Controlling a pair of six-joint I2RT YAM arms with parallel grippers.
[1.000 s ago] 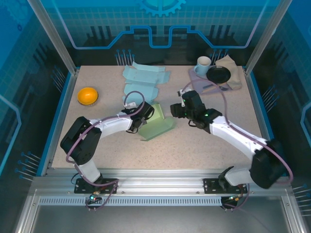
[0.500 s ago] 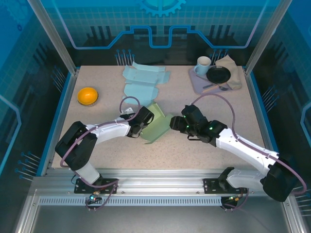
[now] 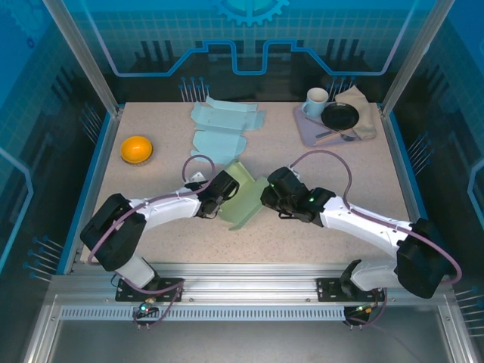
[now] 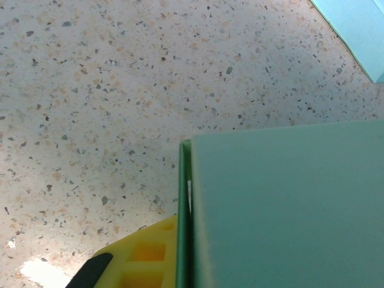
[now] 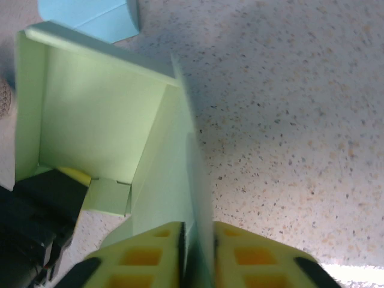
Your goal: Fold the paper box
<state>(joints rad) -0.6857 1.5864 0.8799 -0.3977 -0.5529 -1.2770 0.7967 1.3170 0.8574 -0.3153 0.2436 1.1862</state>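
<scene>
The paper box (image 3: 246, 198) is pale green, partly folded, and sits mid-table between both arms. My left gripper (image 3: 225, 186) is shut on its left wall. In the left wrist view one yellow finger (image 4: 144, 258) presses against the thin green edge of the paper box (image 4: 282, 204), and the other finger is hidden behind the panel. My right gripper (image 3: 266, 198) is shut on the right wall. In the right wrist view that wall is pinched at the right gripper (image 5: 198, 258), with the open inside of the paper box (image 5: 96, 114) beyond.
Flat light-blue paper sheets (image 3: 223, 125) lie at the back centre. An orange bowl (image 3: 137, 148) sits at the left. A light-blue mug (image 3: 317, 99), a black dish (image 3: 339, 116) and a beige cloth (image 3: 363, 106) crowd the back right corner.
My right gripper has moved in and closed on the box's right wall. The left arm and the box have shifted toward the near edge.
</scene>
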